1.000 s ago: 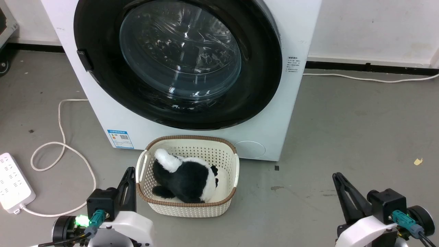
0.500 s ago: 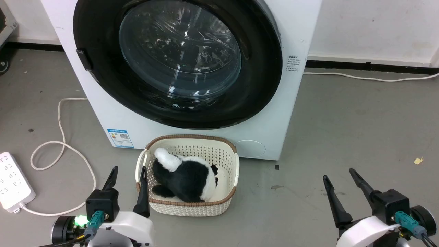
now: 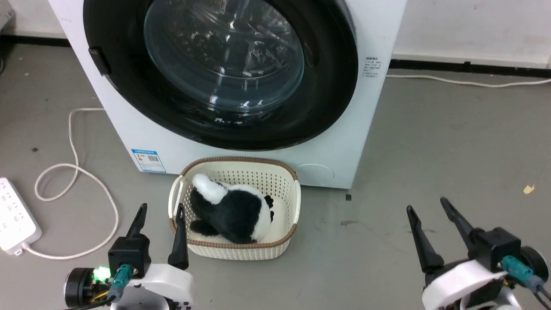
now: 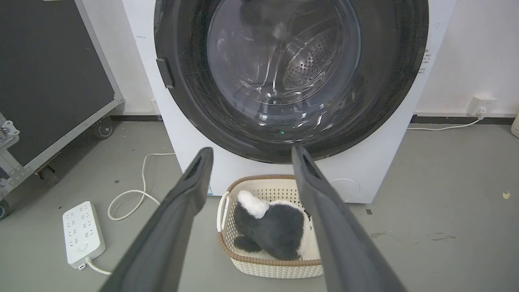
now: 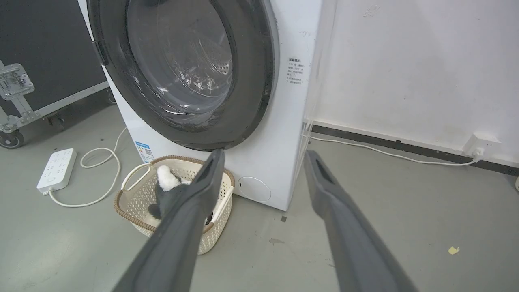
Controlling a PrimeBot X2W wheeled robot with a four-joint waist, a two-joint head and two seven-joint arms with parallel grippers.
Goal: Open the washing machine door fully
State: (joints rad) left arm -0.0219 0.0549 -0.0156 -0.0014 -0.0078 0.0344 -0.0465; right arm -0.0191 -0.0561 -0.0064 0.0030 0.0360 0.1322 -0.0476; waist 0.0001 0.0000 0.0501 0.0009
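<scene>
Left end effector (image 3: 162, 207) newly splayed, free

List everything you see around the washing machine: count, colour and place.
washing machine: one, white, against the wall
washing machine door: one, black ring, clear glass, shut
basket: one, cream, floor before the machine
plush toy: one, black and white, in basket
power strip: one, white, floor, left
cables: two, white, one looped beside power strip, one along wall
wheeled case: one, black, left of machine
left claw: one, dark, open, beside basket
right claw: one, dark, open, over floor, right
</scene>
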